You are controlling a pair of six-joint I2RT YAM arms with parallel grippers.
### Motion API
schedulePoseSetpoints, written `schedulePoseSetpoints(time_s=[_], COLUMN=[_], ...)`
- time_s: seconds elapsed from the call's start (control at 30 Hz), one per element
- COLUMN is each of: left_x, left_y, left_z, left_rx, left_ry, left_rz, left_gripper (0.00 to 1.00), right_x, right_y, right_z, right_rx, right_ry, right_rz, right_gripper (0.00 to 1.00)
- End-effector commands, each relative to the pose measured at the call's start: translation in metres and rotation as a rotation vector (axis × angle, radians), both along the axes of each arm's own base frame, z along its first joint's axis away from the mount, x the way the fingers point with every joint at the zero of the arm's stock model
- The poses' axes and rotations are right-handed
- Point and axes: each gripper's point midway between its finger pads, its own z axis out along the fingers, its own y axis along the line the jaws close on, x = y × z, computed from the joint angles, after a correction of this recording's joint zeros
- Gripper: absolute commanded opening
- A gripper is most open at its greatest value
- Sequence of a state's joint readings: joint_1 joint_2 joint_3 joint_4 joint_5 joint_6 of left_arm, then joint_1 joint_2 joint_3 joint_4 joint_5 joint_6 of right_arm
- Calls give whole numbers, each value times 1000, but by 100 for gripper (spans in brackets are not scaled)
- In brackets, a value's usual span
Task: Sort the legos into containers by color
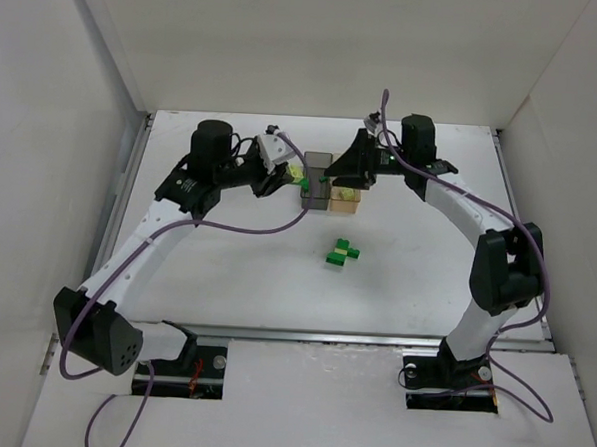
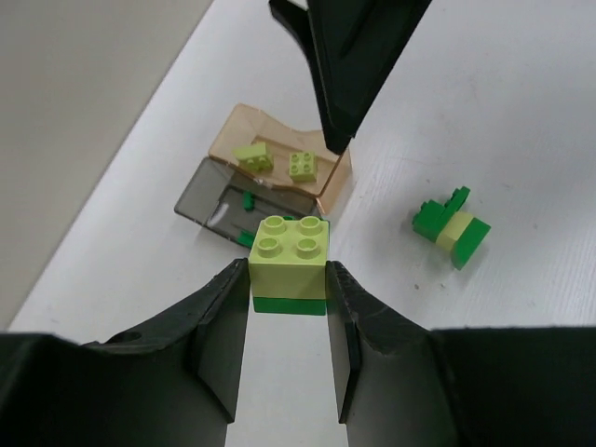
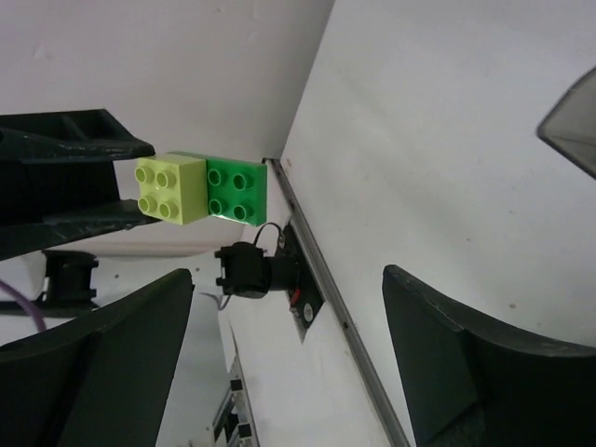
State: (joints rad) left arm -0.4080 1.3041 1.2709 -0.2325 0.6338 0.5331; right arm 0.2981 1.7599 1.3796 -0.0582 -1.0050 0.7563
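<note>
**A two-brick stack [image 2: 289, 244] clamped in the left gripper [image 2: 288, 298]**

The white table [image 1: 225, 290] was seen filling the middle of the overhead frame. The left arm [image 1: 142, 240] was stretched from the lower left of that frame toward the upper centre. The right arm [image 1: 460, 207] was arched in from the lower right toward the same spot.

The left gripper was closed on the two-brick stack, with one finger pressed against each side. The stack was made up of a pale yellow-green brick seated on a dark green one. It was held off the table, at the lower centre of the left wrist view. The right gripper [image 3: 289, 279] was held wide open, with nothing between its fingers. The stack was caught in the upper left of the right wrist view.

The grey container [image 1: 316, 179] and the tan container [image 1: 346, 199] were set side by side and touching, at the upper centre of the overhead frame. The grey one was placed on the left.

Two pale yellow-green bricks [image 2: 253, 158] were seen lying in the tan container. A dark green brick [image 2: 248, 201] was made out in the grey one. A loose cluster [image 1: 342, 253] of dark green and pale bricks was seen resting on the table, below the containers in the overhead frame and apart from them.
</note>
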Motion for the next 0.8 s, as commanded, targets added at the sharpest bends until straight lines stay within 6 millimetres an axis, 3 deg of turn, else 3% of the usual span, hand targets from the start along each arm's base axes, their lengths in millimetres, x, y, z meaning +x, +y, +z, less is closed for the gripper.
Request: schedulePoseSetpoints(time_s=[0.0, 0.07, 0.27, 0.33, 0.53, 0.77], left_x=[-18, -32, -46, -46, -53, -51], left_y=[-12, -14, -26, -27, -33, -34], left_z=[54, 60, 95, 107, 111, 119], left_rx=[-105, -136, -255, -284, -300, -320], left_ry=[-258, -326, -367, -397, -405, -421], left_rz=[-139, -191, -259, -259, -290, -267], left_gripper=[0, 0, 0, 0, 0, 0], right_x=[-18, -22, -35, -36, -48, -52], right_y=[7, 7, 7, 7, 5, 4], right_z=[46, 63, 105, 109, 135, 128], right_rx=[78, 103, 196, 214, 310, 317], right_ry=[-150, -200, -268, -265, -288, -250], right_rz=[112, 130, 169, 167, 182, 180], right_gripper=[88, 88, 87, 87, 81, 68])
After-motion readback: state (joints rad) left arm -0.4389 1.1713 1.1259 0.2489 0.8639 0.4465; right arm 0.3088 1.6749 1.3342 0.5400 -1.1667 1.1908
